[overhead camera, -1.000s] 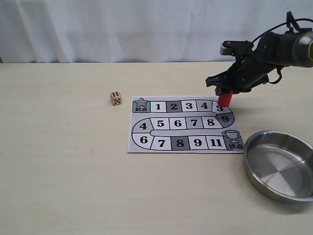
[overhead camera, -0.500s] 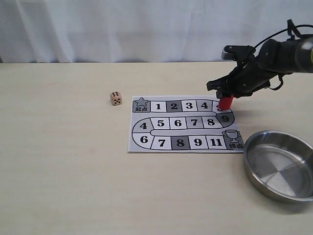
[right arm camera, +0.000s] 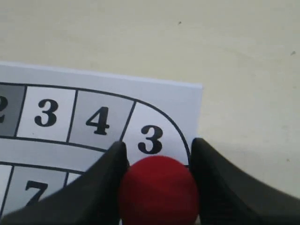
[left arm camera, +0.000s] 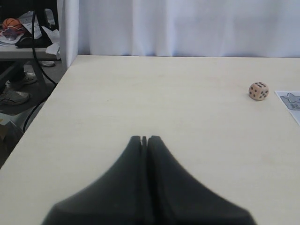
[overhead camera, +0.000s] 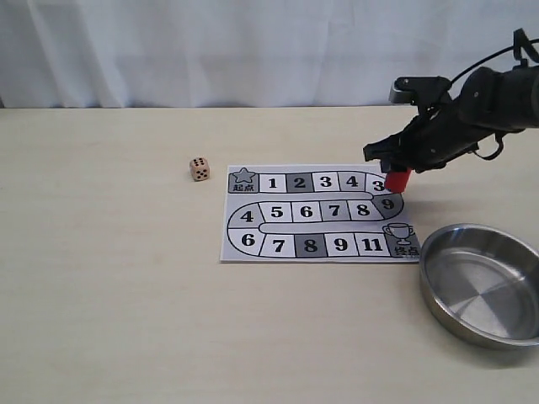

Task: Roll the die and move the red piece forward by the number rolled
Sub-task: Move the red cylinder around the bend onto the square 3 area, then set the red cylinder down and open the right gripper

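Observation:
The red piece [overhead camera: 397, 179] is between the fingers of my right gripper [overhead camera: 392, 165], which is shut on it over the right-hand bend of the numbered board [overhead camera: 316, 215], by the squares 3 and 9. In the right wrist view the red piece [right arm camera: 158, 190] fills the gap of my right gripper [right arm camera: 158, 146], just short of the printed 3. Whether it touches the board I cannot tell. The die [overhead camera: 200, 169] lies on the table left of the board. It also shows in the left wrist view, the die [left arm camera: 258, 91] far from my left gripper [left arm camera: 144, 138], which is shut and empty.
A steel bowl [overhead camera: 484, 282] sits at the front right, close to the board's corner with the trophy square. A white curtain [overhead camera: 253, 50] backs the table. In the left wrist view the table edge [left arm camera: 42, 108] drops off beside clutter on the floor.
My right gripper has carried the red piece a little to the right and slightly lower, along the board's right end. The die and the left gripper have stayed put.

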Available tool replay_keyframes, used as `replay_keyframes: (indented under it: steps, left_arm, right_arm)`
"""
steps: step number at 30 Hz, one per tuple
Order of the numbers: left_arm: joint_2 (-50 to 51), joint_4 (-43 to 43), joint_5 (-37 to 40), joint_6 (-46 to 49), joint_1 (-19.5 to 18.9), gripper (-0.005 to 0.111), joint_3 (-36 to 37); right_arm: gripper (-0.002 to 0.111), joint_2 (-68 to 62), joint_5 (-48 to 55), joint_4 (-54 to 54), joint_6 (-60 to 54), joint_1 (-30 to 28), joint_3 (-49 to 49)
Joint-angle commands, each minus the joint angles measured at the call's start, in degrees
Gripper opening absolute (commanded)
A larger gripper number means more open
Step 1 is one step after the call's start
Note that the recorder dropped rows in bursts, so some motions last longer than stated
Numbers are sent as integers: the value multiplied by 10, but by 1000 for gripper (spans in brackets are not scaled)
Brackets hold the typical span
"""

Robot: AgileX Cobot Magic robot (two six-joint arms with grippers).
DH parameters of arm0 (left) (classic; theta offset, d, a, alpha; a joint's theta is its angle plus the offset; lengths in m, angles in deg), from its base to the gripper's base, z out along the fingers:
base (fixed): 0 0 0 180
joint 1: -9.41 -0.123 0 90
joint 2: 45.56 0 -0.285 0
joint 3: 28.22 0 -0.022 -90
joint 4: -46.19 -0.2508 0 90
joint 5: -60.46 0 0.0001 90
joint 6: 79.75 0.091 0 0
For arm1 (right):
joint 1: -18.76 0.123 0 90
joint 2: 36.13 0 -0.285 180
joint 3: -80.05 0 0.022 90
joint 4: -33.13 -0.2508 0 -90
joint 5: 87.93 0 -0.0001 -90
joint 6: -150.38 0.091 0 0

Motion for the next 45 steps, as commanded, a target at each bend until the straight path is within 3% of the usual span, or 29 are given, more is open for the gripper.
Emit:
replay_keyframes:
  steps: [1,22,33,45]
  left_arm:
    - [0,1,-7,-3,0,0,1]
    - [0,0,-7,-3,0,0,1]
    - [0,0,-7,-3,0,0,1]
    - [0,1,-7,-3,0,0,1]
  right_arm:
    - [4,7,-50,-1,-26,16,30]
    - [6,-22,-111,-1,-12,21,77]
    - [59,-1,-105,-1,-8,21,77]
    - [63,77,-113,-1,3,21,77]
